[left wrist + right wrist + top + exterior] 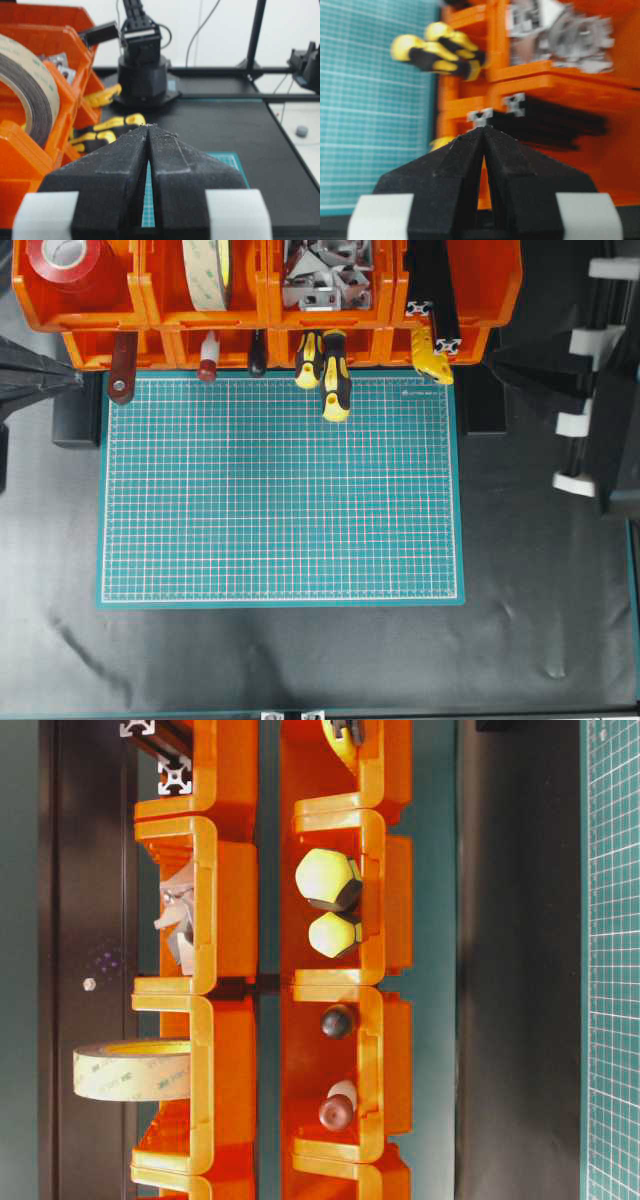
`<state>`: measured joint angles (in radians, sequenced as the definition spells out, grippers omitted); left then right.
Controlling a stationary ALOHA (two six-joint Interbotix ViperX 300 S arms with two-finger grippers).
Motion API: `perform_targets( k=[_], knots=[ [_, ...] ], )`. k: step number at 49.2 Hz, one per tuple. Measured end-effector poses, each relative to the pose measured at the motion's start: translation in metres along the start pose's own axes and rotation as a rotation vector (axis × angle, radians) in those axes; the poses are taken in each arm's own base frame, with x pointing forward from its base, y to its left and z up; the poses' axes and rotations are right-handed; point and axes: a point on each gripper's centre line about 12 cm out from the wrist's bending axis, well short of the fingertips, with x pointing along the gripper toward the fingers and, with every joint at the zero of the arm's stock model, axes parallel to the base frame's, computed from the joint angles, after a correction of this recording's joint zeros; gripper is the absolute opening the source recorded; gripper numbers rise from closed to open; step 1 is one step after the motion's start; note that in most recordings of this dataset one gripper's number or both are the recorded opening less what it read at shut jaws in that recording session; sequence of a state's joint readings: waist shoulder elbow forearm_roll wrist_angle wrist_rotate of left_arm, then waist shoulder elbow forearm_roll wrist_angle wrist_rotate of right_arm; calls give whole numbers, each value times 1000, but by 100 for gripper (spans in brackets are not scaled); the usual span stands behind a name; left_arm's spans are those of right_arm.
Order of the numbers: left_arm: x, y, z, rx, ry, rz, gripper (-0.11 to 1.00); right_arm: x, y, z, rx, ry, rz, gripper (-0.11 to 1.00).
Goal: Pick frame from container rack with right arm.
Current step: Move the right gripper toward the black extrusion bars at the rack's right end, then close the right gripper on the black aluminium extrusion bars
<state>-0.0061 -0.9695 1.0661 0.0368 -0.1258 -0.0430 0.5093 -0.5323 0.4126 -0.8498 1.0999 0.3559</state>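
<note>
while both grippers are seen pressed closed, right gripper (483,131) (nothing held) is aimed near frame (520,112); left gripper (148,129) empty.

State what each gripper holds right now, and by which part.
Nothing is held. The left gripper and the right gripper are both shut on nothing; the frame lies untouched in the container rack.

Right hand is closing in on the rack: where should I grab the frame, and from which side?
Probably grip the frame at its exposed silvery cut end, coming from the rack's open front on the mat side. The rest of the bar runs back inside the orange bin, so only that end offers clearance. The right hand is shut and would need opening first.
</note>
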Motion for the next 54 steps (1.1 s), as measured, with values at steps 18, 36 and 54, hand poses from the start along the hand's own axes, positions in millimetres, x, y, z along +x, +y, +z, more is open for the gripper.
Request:
perform_targets(
  k=[18, 36, 54],
  knots=[
    [0, 0, -3, 0, 26, 0, 0, 3, 15, -1, -122, 72, -183, 23],
    [-1, 0, -6, -2, 52, 1, 0, 28, 43, -6, -211, 132, -203, 83],
    [-1, 0, -6, -3, 51, 2, 0, 57, 38, -6, -257, 211, -318, 83]
  ],
)
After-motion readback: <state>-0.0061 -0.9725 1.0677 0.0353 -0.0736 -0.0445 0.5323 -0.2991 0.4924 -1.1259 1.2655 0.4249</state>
